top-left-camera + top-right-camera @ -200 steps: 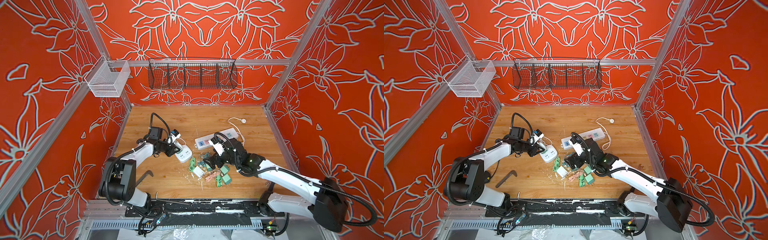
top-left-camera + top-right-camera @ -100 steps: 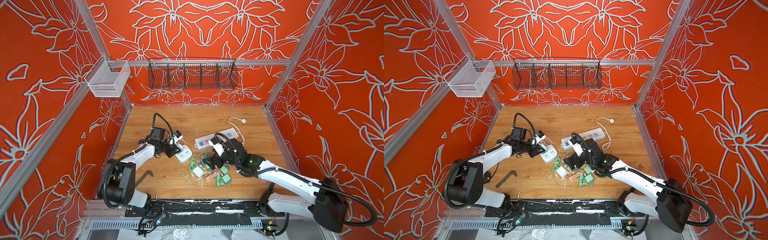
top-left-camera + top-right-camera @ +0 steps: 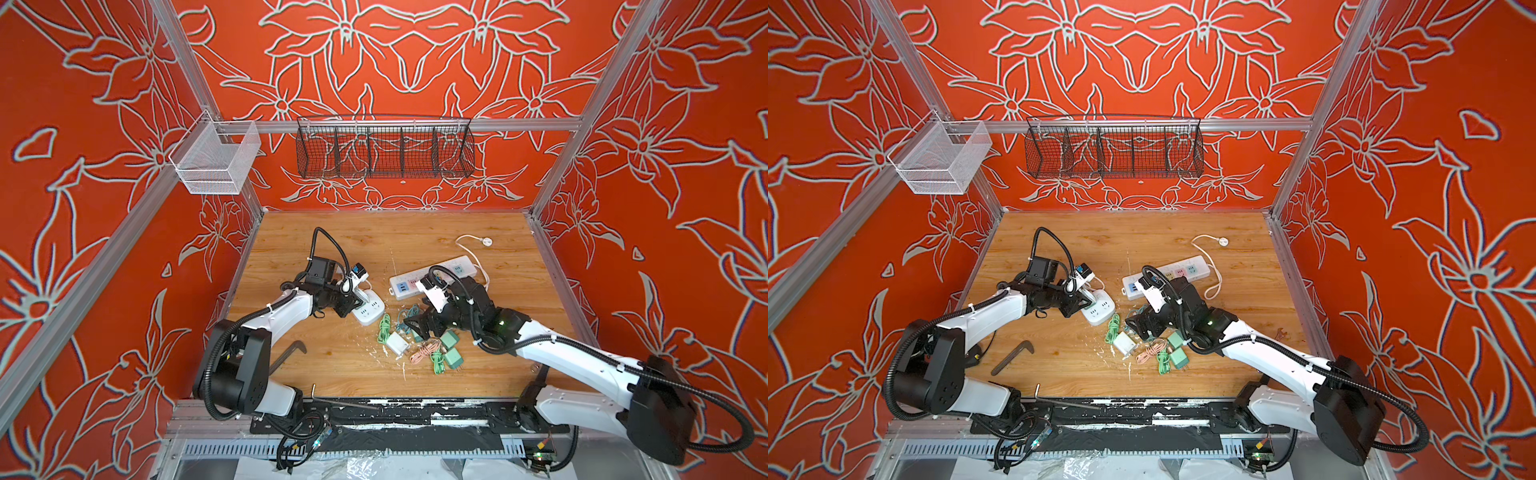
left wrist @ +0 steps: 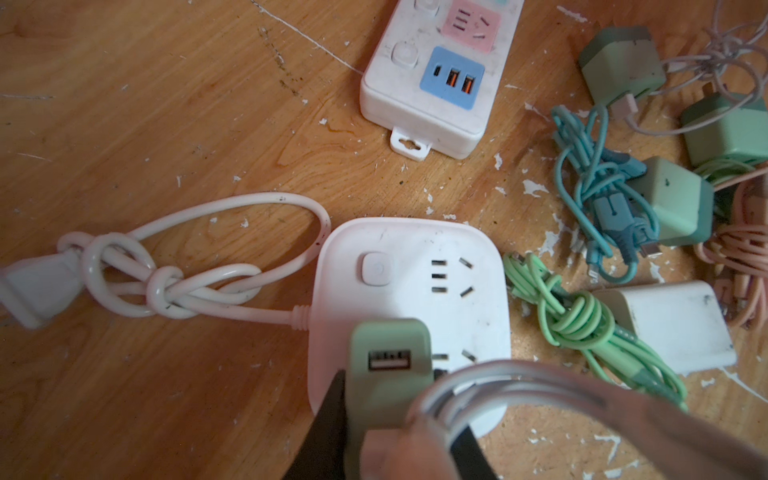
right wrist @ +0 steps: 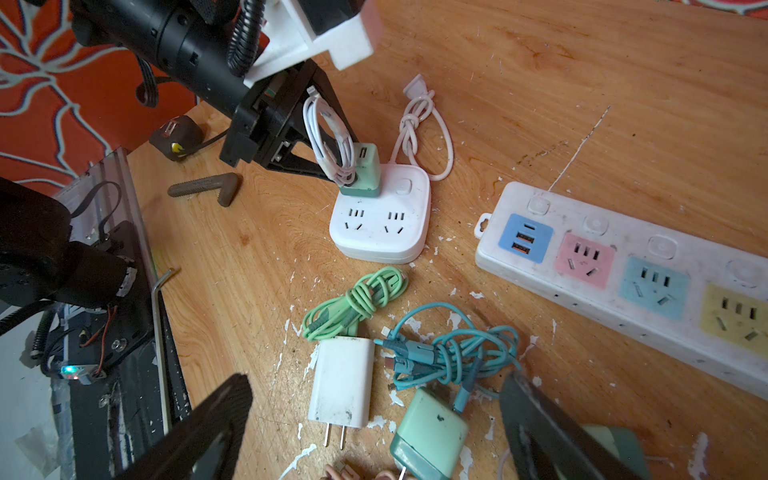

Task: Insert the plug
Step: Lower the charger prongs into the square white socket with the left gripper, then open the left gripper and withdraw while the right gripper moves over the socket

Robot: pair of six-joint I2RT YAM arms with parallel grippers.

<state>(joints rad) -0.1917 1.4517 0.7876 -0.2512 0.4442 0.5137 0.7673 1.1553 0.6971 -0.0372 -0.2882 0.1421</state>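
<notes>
Right wrist view gave the clearest look at the left gripper (image 5: 345, 162). Its two black fingers were clenched on the green plug (image 5: 360, 170), with a white cable coil (image 5: 328, 141) squeezed against the plug's side. The green plug stood upright on the square socket block (image 5: 386, 232), at the corner beside the block's button, and its darker base touched the top face.

Both top views showed the left arm (image 3: 282, 316) lying low over the table (image 3: 415, 237), stretched forward from its base with the wrist turned toward the middle. The right arm (image 3: 582, 361) reached in from the right side. The right gripper (image 5: 374, 432) hung released, jaws wide apart, above a white charger (image 5: 341, 382) and teal cables (image 5: 449, 353).

The prongs of the plug were hidden under its body, so I cannot tell if it sat fully in the socket. In the left wrist view the coil was blurred and covered part of the block. The right gripper's fingers were cut off by the picture edge, and the long power strip (image 5: 623, 266) also ran out of the frame. In both top views the left fingertips were too small to make out well.
</notes>
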